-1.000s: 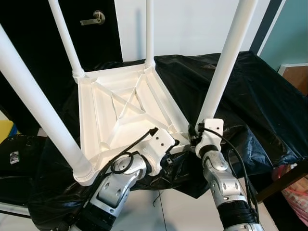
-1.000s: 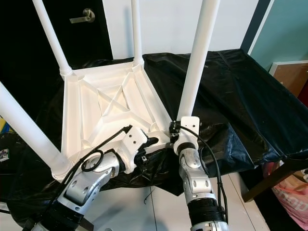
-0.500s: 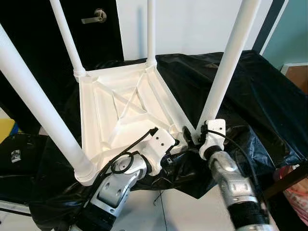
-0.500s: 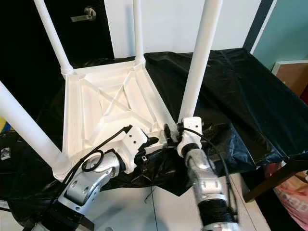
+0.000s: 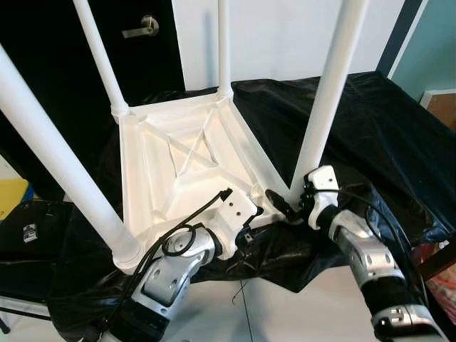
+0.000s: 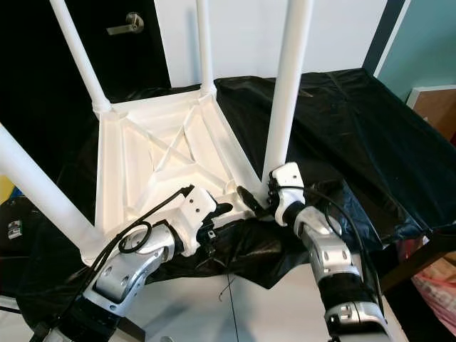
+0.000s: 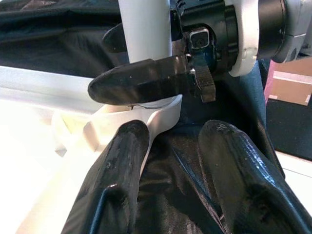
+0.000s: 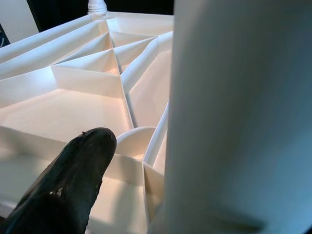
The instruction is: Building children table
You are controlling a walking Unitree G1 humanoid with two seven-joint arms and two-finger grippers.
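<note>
A white plastic children's table [image 5: 178, 171] lies upside down on a black cloth, its legs pointing up. My right gripper [image 5: 279, 198] reaches in from the right at the foot of the near right leg [image 5: 324, 100]. It is open, one finger passing in front of the leg and the other behind. The right wrist view shows a gap between that leg [image 8: 234, 117] and the one visible finger [image 8: 73, 175]. My left gripper [image 7: 170, 165] is open at the tabletop's front rim beside that corner, one finger [image 7: 119, 170] against the white edge and the other over the cloth.
The black cloth [image 5: 385, 142] covers a larger work table whose front edge runs just under my arms. Three more white legs stand at the other corners, the near left one [image 5: 50, 149] thick and close. A dark door with a handle [image 5: 142, 27] is behind.
My right arm has swung out to the right around the foot of the leg, so its fingers now point leftward across it. The left arm has stayed put.
</note>
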